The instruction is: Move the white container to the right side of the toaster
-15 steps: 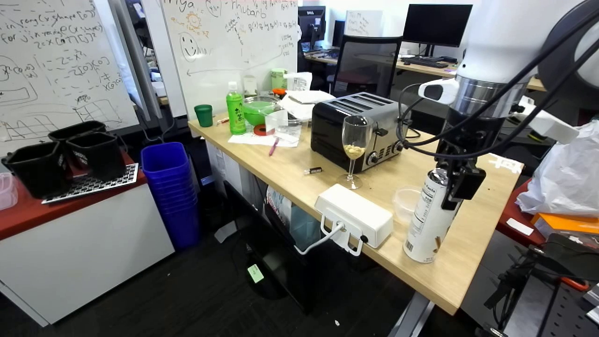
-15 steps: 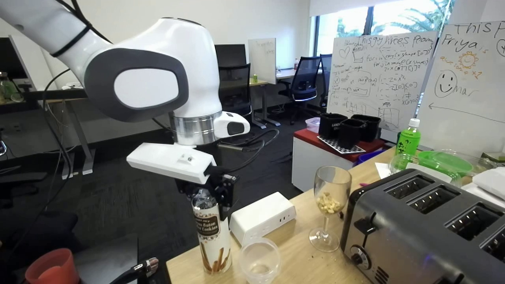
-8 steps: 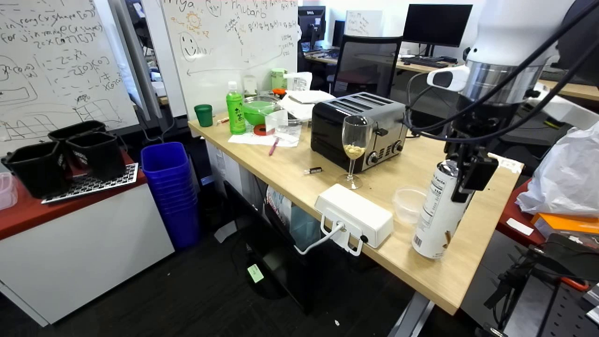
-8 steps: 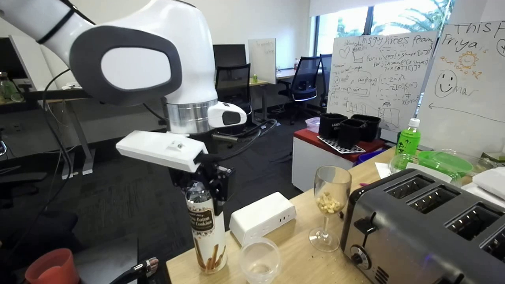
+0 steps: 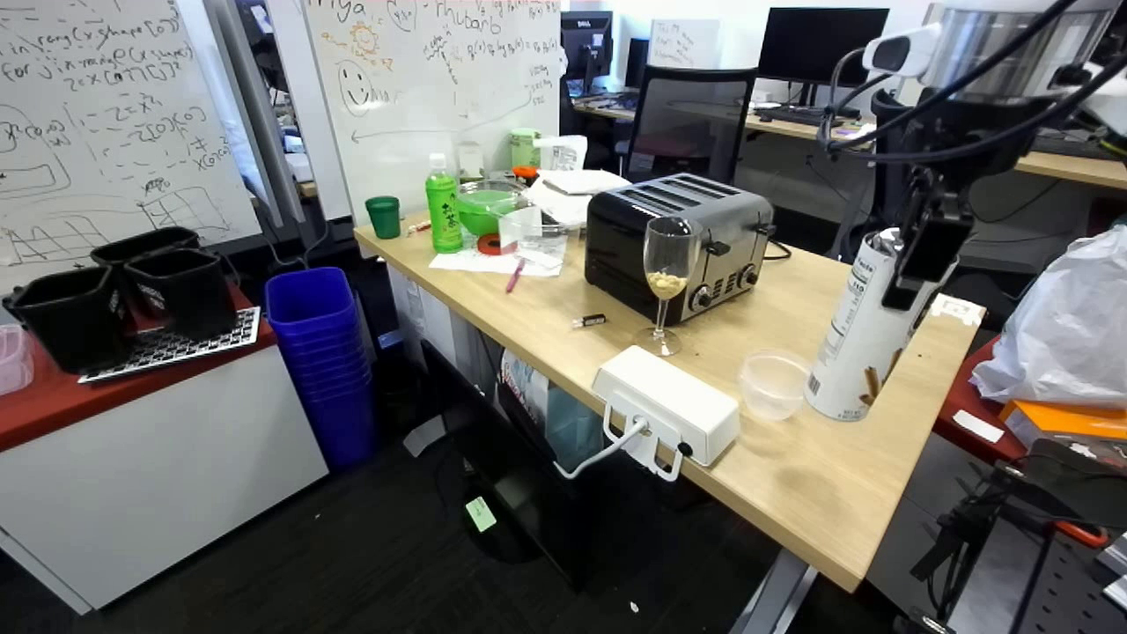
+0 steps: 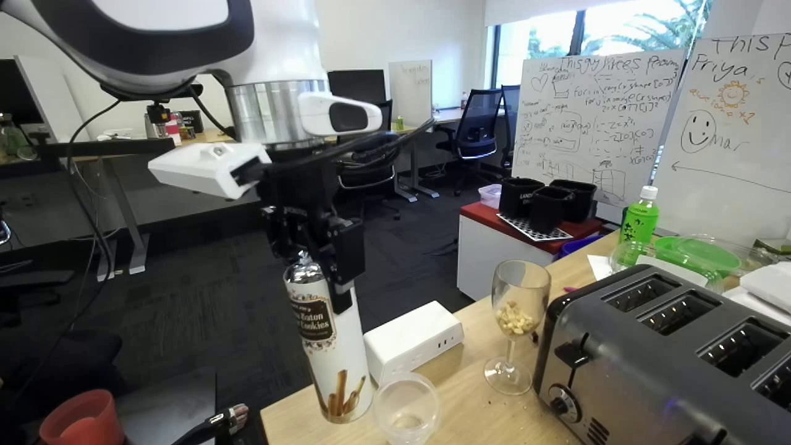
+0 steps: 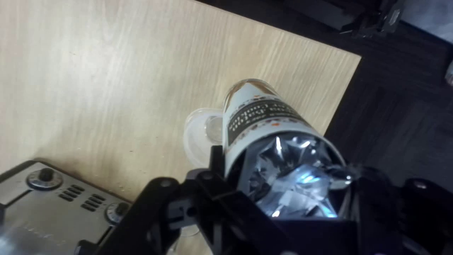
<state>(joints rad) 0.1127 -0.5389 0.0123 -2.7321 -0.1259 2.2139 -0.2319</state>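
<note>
Nearest the wrist camera, the claw (image 7: 285, 177) is clamped on the top of the can (image 6: 334, 352), one jaw to each side of its mouth, where foil (image 7: 304, 184) shows. I take this tall can to be the white container. It leans, top tipped away from the cup (image 5: 775, 387), and hangs near the corner of the table (image 5: 845, 528). In an exterior view a dim patch (image 5: 806, 493), probably its shadow, lies apart from its base, so I judge it clear of the surface.

The cup is just beside the can; whether they touch, I cannot tell. Next along the table's edge comes the white box (image 5: 666, 396), then, farther in, the glass (image 6: 521, 290) with nuts in it, near the toaster (image 6: 655, 364).

So the grasp is made and the lift looks made. The can is well apart from the toaster, with bare table between. Left to do: carry it across, straighten it, set it down, let go, back off. Which side counts as right depends on the viewpoint; facing the knobs (image 7: 45, 178), it would probably be the end away from the glass.

Beyond are the bottle (image 5: 445, 211), the whiteboard (image 5: 423, 106) and a chair (image 5: 691, 123).
</note>
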